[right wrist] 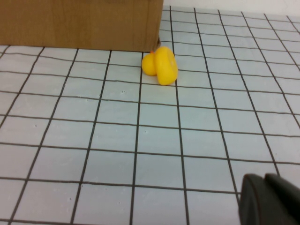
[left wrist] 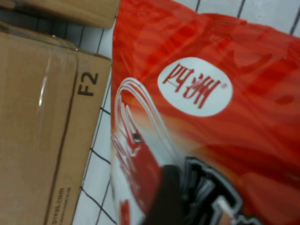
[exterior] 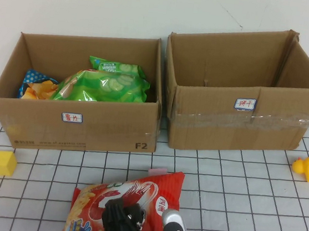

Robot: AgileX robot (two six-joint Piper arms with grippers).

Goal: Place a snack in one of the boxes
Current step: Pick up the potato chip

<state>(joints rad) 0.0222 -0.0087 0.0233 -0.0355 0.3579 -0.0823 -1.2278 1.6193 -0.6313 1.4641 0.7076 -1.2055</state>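
Down at the near edge of the table, the left gripper (exterior: pixel 126 218) sits right on the red snack bag (exterior: pixel 133 202), though whether it has hold is hard to tell. Just behind stands the left box (exterior: pixel 75 123), green bags (exterior: pixel 105 85) inside; the right box (exterior: pixel 243 120) sits alongside. The right gripper (right wrist: pixel 269 199) hovers low, well short of a yellow duck (right wrist: pixel 160 65); its fingers are shut on nothing.

A yellow cube (exterior: pixel 3 163) and yellow duck (exterior: pixel 306 168) sit on the gridded table (exterior: pixel 234 202)
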